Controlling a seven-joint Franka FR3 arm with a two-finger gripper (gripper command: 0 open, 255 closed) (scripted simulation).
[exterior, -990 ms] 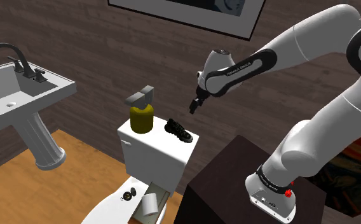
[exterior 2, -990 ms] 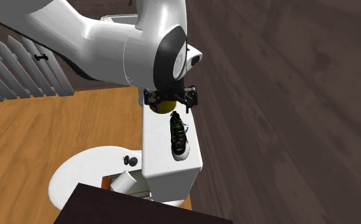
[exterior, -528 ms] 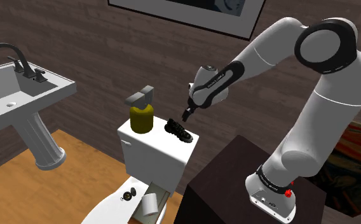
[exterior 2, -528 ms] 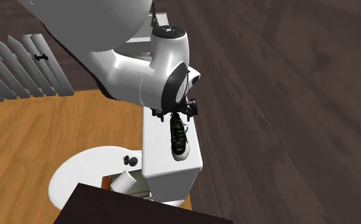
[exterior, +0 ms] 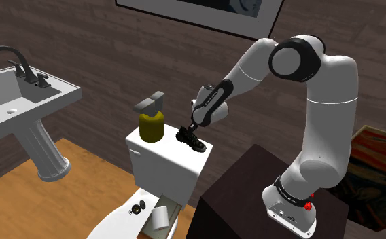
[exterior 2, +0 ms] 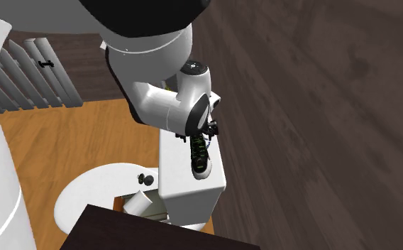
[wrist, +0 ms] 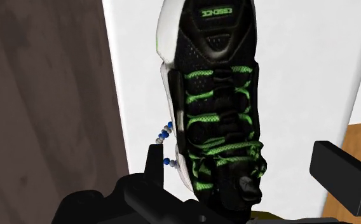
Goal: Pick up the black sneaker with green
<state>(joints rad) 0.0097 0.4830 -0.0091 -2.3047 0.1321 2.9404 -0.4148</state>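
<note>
Black sneaker (wrist: 218, 95), green laces: heel hidden under gripper (wrist: 241, 167), fingers (wrist: 339, 173) spread.

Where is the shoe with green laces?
In the shoulder view, the sneaker lies on the white toilet tank, right of the yellow bottle, just under the gripper.

Soft, even light all round, shadows only faint. The white tank lid (wrist: 313, 76) glows flat and bright in the wrist view, the dark wood wall (exterior: 103, 47) reads dim, and a gentle sheen sits on the arm (exterior: 331, 88).
</note>
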